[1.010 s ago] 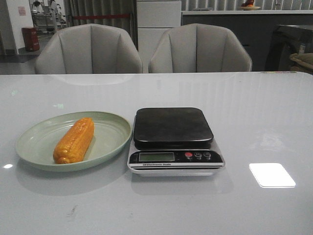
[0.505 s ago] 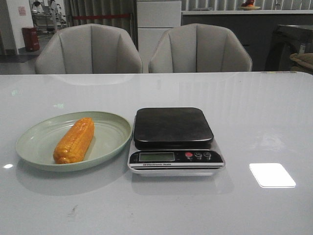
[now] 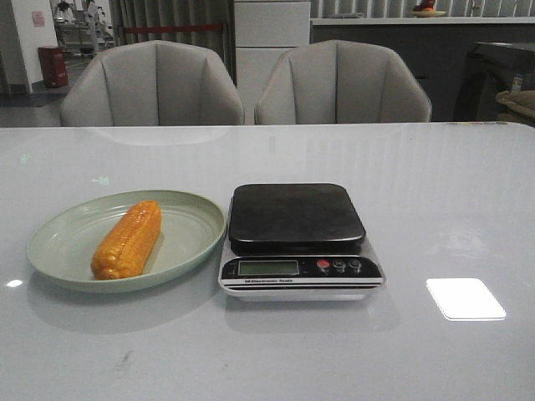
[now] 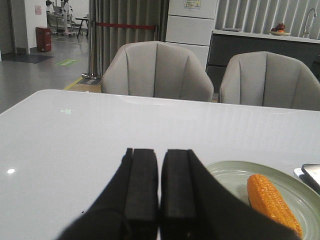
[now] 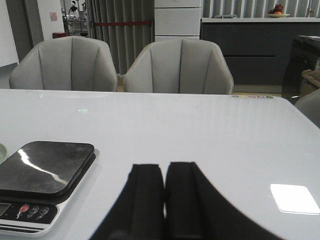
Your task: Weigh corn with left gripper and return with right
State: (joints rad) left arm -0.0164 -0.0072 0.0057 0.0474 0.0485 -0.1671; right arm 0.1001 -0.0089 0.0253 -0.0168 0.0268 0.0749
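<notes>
Corn (image 3: 127, 239) is lying lengthwise on the green plate (image 3: 58, 238), just left of the scale (image 3: 298, 242), and you can see the scale's black platform is bare with the display blank or too faint to read. Look back over the last second and nothing on the surface (image 3: 451, 184) has shifted: corn, plate and scale sit exactly as they did, so no weighing is under way right now. That picture fits two readings, operator: corn waiting to go onto the platform, or corn already weighed and set back on its plate; you can't settle which from here. Your left gripper (image 4: 159, 172) hangs over the surface just beside the plate's rim, jaws pressed together with nothing between them. Your right gripper (image 5: 165, 187) sits on the far side of the scale, jaws likewise closed flat on each other and empty, both arms holding off from the corn.
</notes>
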